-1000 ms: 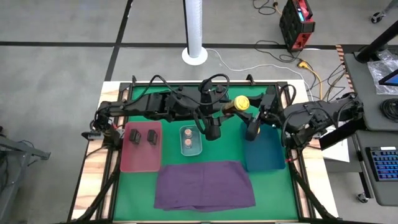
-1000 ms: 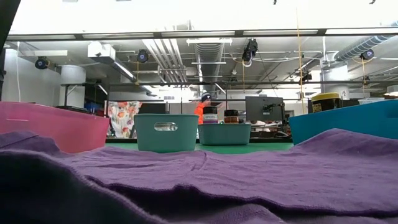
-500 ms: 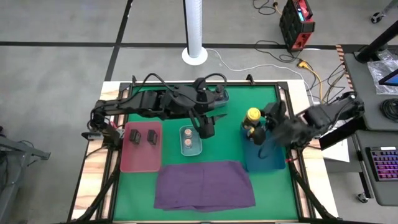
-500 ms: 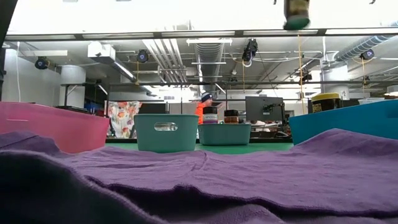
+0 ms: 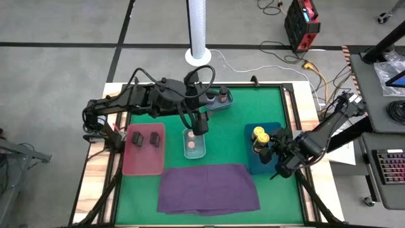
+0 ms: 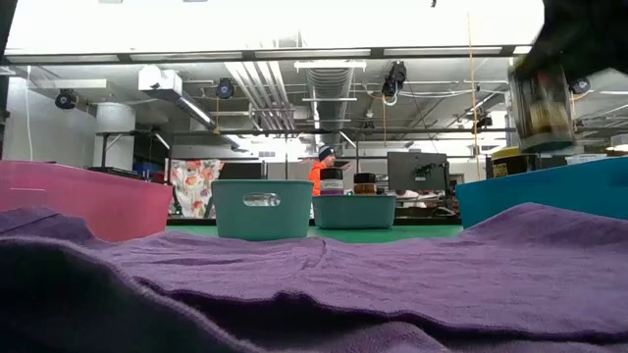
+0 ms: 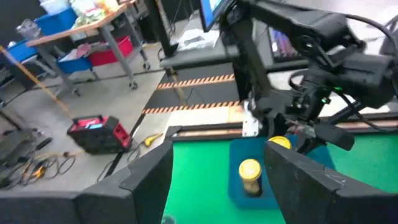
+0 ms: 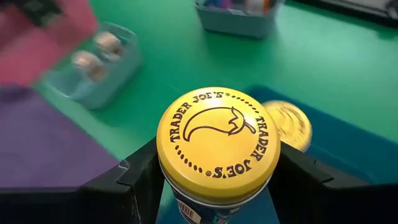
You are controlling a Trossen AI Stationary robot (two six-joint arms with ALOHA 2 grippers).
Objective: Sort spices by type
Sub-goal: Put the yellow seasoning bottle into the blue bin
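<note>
The right gripper (image 8: 217, 186) clamps a yellow-lidded jar (image 8: 217, 146) above the blue tray (image 5: 253, 163) — lower it upright beside the 1 already there; the left gripper (image 7: 217, 180) is open.

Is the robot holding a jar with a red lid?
No, the lid of the jar held between the right gripper's fingers is yellow, with a chili pepper drawn on it.

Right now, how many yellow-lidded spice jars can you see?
2. One yellow-lidded jar is clamped in the right gripper over the blue bin; the other jar stands in that bin. More may be hidden.
</note>
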